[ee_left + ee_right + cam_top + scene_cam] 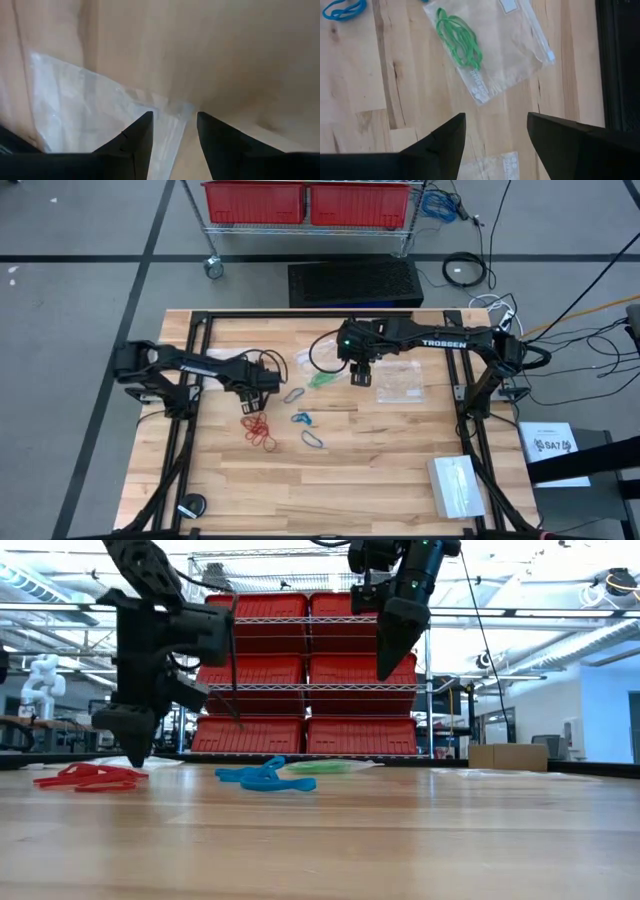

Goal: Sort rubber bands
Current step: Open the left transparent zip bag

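1. We read "TROSSEN" in white capitals on the right arm [445, 340], on the link that reaches over the far half of the table [400, 470].
2. We read "SA7" on the white sheet [552, 448] lying just off the table's right edge, near its front corner.
3. We see small print on the clear bag [507, 45] holding the green rubber bands [460, 36], too small to read.
4. We read "TROSSEN" on the left arm too, and find no other legible text.

We see a grey floor [80, 240] and a wire rack [310, 670] of red bins [260, 668] behind the wooden table [400, 470].
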Tool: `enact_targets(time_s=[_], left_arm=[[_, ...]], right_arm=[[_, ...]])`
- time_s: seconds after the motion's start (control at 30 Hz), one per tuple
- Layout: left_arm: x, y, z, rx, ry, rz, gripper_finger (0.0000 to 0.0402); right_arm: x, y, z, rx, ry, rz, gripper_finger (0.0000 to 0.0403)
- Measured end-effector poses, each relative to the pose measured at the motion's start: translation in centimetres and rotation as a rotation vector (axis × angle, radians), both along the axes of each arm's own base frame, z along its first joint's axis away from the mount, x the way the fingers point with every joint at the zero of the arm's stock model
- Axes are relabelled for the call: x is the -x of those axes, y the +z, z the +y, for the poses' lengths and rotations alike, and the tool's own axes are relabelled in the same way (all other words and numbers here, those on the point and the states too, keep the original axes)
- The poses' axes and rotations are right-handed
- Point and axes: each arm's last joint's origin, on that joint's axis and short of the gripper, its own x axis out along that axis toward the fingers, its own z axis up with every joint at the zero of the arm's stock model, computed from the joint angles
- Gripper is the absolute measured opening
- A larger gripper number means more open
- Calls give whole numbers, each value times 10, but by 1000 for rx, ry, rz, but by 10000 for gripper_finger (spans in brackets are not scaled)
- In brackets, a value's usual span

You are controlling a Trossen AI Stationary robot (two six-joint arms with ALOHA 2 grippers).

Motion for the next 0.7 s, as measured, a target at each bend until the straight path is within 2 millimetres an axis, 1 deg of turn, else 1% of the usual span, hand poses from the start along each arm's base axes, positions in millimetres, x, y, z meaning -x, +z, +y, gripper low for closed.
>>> enact_targets(time_s=[0.17,0.23,0.3,0.4,0.43,0.53,0.57,0.7], left_arm=[[2,-15,5,39,27,52,153],[1,-18,6,48,15,63,135],[0,-18,5,52,-10,61,100],[-6,-12,5,64,-29,32,27],[-8,-9,5,60,-30,14,15],[-25,2,9,18,-67,-126,7],[-27,6,10,8,-74,-148,5],[-48,18,17,-25,-136,-292,3]], right_arm=[[0,0,0,-1,-1,4,206],[0,0,0,1,2,4,206],[0,0,0,2,2,5,206],[1,0,0,6,0,9,206],[1,0,0,6,-1,12,206],[2,0,0,6,2,24,206],[3,0,0,6,2,29,206],[11,10,2,24,-5,17,206]])
